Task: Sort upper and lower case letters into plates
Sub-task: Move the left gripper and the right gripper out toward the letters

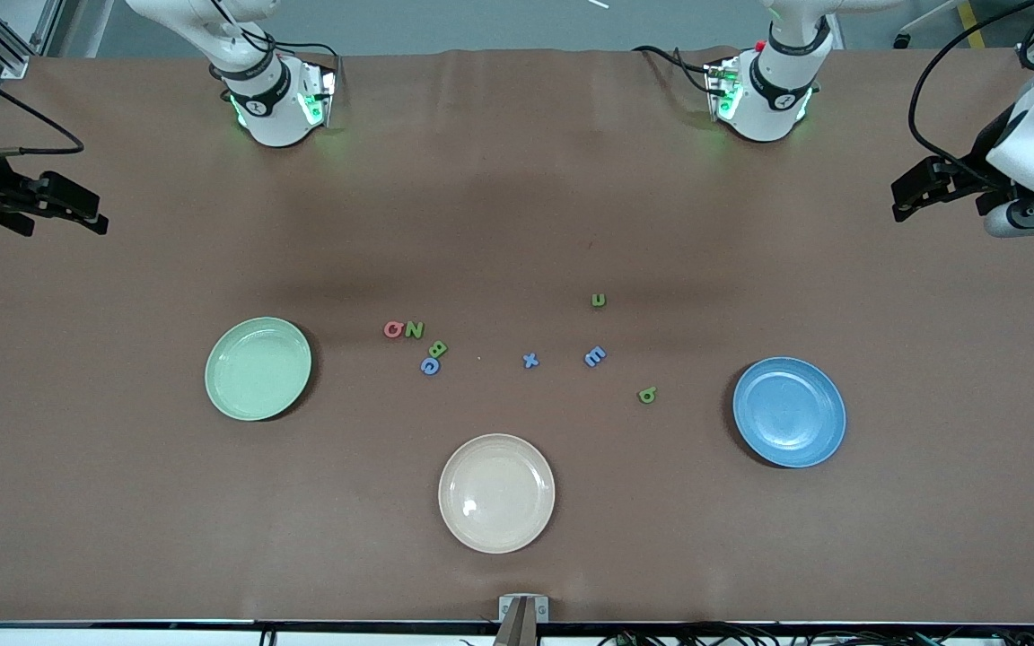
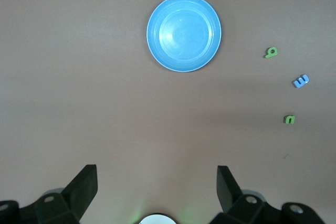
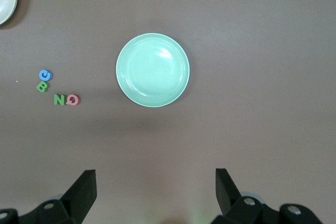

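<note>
Eight small letters lie scattered mid-table between two plates. A red Q (image 1: 393,329), green N (image 1: 415,329), green B (image 1: 438,348) and blue C (image 1: 430,365) cluster beside the pale green plate (image 1: 258,368). A blue x (image 1: 530,361) lies in the middle. A blue letter (image 1: 596,356) and two green ones (image 1: 599,301) (image 1: 647,395) lie nearer the blue plate (image 1: 789,412). Both plates hold nothing. My right gripper (image 1: 91,211) (image 3: 155,174) hangs open high over its end of the table. My left gripper (image 1: 899,202) (image 2: 157,174) hangs open over the other end.
A cream-beige plate (image 1: 496,493) with nothing in it sits nearer the front camera than the letters. The two arm bases (image 1: 275,99) (image 1: 764,90) stand along the table's back edge. A small metal bracket (image 1: 523,615) sits at the front edge.
</note>
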